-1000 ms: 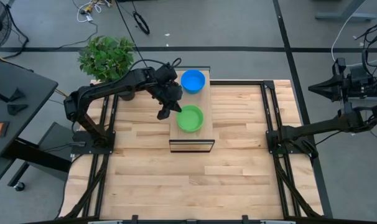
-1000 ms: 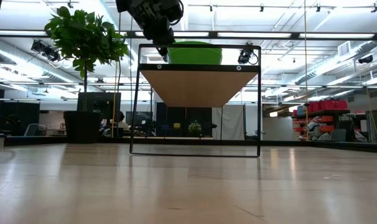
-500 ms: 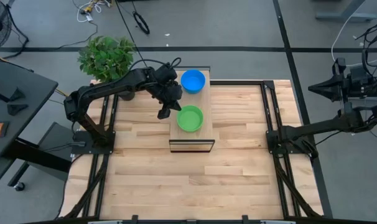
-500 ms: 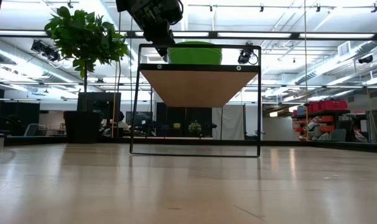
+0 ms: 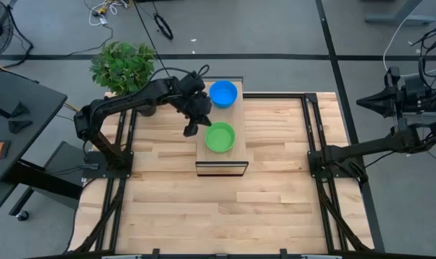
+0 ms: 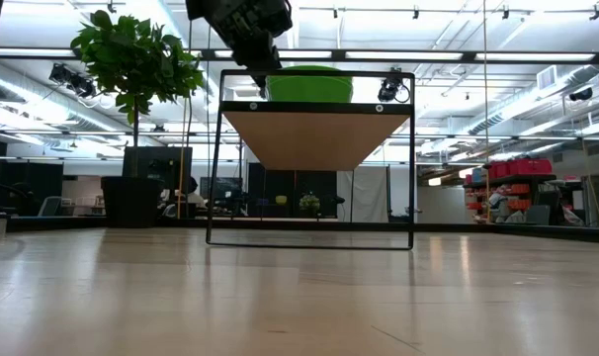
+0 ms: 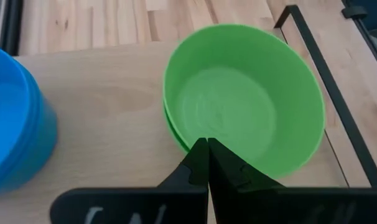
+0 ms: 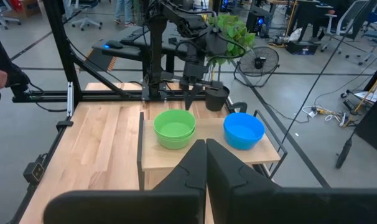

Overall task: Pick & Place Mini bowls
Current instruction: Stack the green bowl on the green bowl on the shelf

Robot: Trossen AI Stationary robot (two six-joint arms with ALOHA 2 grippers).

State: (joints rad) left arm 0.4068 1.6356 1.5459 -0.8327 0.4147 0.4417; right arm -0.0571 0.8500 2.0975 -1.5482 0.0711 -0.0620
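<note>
green stack [image 5: 220, 137]: nested on the raised shelf [image 5: 220, 157], beside blue stack [image 5: 223, 93], sorted by colour
left gripper [image 5: 190, 131]: jaws shut, empty, just beside green rim
right gripper [image 8: 205, 146]: jaws shut, empty, parked away

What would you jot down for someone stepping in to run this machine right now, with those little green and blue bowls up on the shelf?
Left gripper: shut, empty, hanging beside the green bowls near their rim.
Right gripper: shut, empty, parked at the table's right side.
Bowls: a green stack and a blue stack sit side by side on the raised wooden shelf; how many are in each stack cannot be told.
Done: both colours look stacked on the shelf; no bowl lies on the table.
Left: probably just pull the left arm clear, or pick the next bowl if unstacking follows.
</note>
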